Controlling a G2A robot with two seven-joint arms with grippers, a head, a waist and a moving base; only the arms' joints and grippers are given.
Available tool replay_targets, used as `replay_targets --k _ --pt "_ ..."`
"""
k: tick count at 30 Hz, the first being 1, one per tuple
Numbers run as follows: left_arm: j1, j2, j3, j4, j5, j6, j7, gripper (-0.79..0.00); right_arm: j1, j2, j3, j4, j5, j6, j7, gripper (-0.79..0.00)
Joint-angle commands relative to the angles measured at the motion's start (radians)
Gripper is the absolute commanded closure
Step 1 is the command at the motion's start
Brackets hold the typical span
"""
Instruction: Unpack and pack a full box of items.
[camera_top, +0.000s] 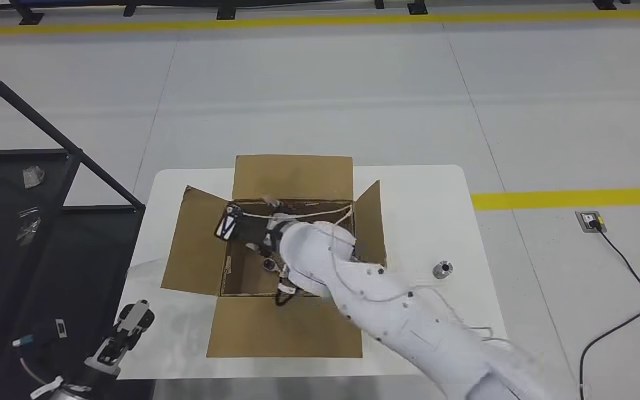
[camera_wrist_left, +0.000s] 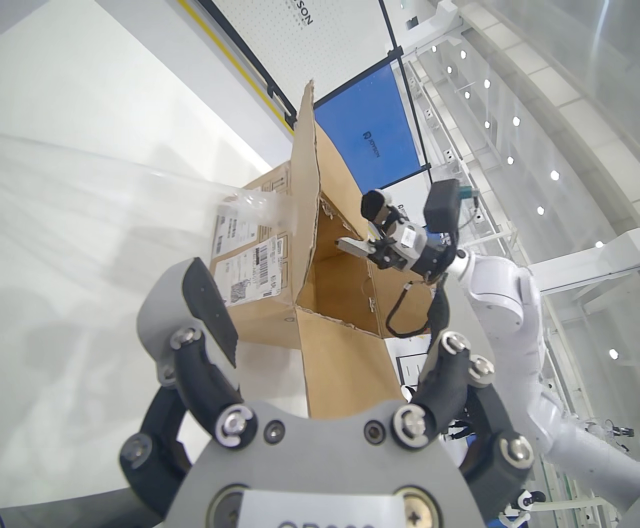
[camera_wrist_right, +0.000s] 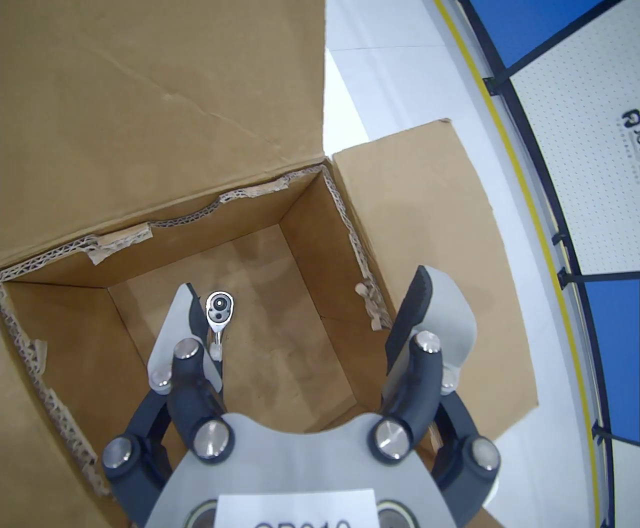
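In the right wrist view, a ratchet (camera_wrist_right: 220, 307) on the box (camera_wrist_right: 320, 280) floor.

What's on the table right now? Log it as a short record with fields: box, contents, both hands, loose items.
Box: cardboard box on the white table, all four flaps open
Contents: ratchet wrench on the box floor, handle partly hidden behind a finger
Right hand: open, at the box's opening, pointed inside; wrench beside one finger, not gripped
Left hand: open, holding nothing, outside the box by the table's corner
Loose item: small metal part on the table, apart from the box, on the right arm's side
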Motion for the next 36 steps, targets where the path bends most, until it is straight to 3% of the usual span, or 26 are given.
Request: replay_targets --k 1,5,10,16,19,21,25,28,36 --pt "0.0 0.0 -0.001 0.0 -0.002 0.002 -0.001 -0.785 -0.108 0.043 0.084 -0.207 -0.075 0.018 0.103 -0.751" --pt "-0.001 0.0 0.0 0.0 0.001 0.001 -0.005 -0.785 -0.31 0.103 0.231 -0.526 -0.214 0.032 0.269 -0.763" --pt "-0.004 -0.001 0.009 -0.007 0.01 0.0 -0.01 -0.785 -0.48 0.134 0.385 -0.804 -0.326 0.097 0.445 -0.711" --pt "-0.012 -0.001 0.024 -0.01 0.019 0.004 -0.015 -0.785 -0.58 0.142 0.588 -0.954 -0.355 0.212 0.641 -0.754" --pt "-0.017 -0.002 0.031 -0.007 0.016 0.005 -0.019 -0.785 -0.561 0.141 0.687 -0.892 -0.313 0.251 0.756 -0.748" --pt "-0.022 -0.002 0.035 -0.003 0.01 0.004 -0.022 -0.785 -0.539 0.141 0.761 -0.77 -0.3 0.279 0.773 -0.739" --pt "-0.032 -0.001 0.039 0.012 -0.013 0.004 -0.033 -0.785 -0.489 0.142 0.86 -0.565 -0.097 0.217 0.773 -0.757" --pt "-0.044 0.0 0.039 0.029 -0.03 0.005 -0.045 -0.785 -0.446 0.149 0.901 -0.394 -0.036 0.197 0.773 -0.785" --pt "-0.07 0.003 0.03 0.055 -0.061 0.005 -0.071 -0.785 -0.336 0.166 0.952 -0.058 0.047 0.217 0.773 -0.696"
